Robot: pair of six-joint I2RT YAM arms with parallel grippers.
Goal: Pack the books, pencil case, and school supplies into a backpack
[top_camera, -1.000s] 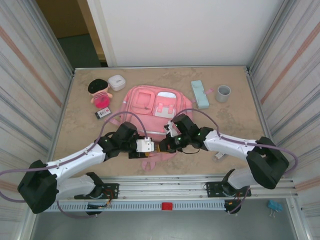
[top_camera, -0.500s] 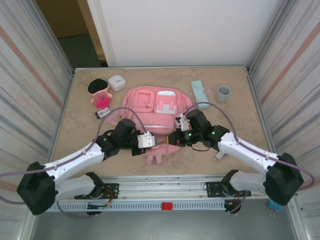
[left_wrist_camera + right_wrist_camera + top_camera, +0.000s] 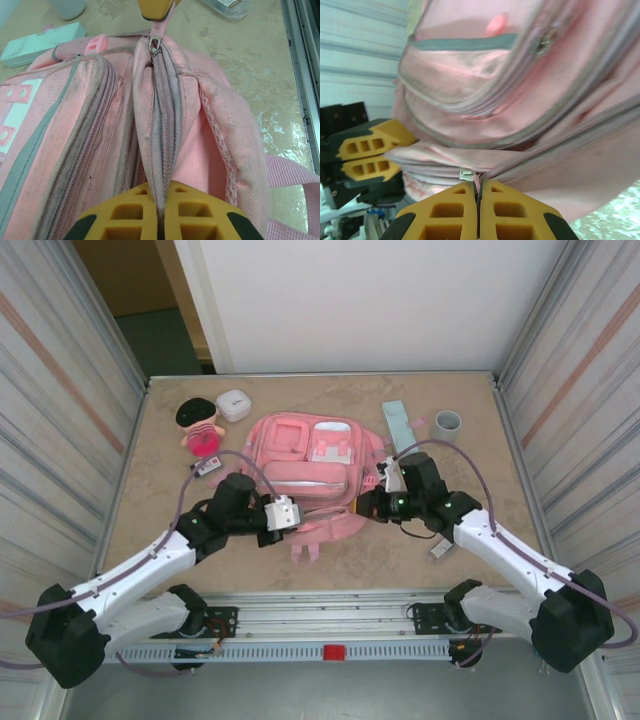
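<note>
Two grippers are shown at the near edge of the backpack [image 3: 305,465], which lies flat at the middle of the table [image 3: 480,465] with its front pockets facing up.

Left gripper [image 3: 160,212]: the jaws are pressed together on the fabric of the main zip seam, at the left end of that edge.

Right gripper [image 3: 478,192]: the jaws are closed on the zip pull [image 3: 467,174], at the right end of the same seam. In the left wrist view the seam is seen running away from the left gripper to the pull, where a yellow fingertip of the right gripper is pinched on it.

Pencil case [image 3: 397,425]: laid on the table just beyond the backpack's far right corner, with a cup [image 3: 447,424] close to its right.

Book [image 3: 205,468]: laid on the table left of the backpack, just in front of a doll [image 3: 200,427]; a white box [image 3: 233,404] is set beyond the doll.

Small clear plastic box: laid on the table near the right arm, apart from the backpack.
</note>
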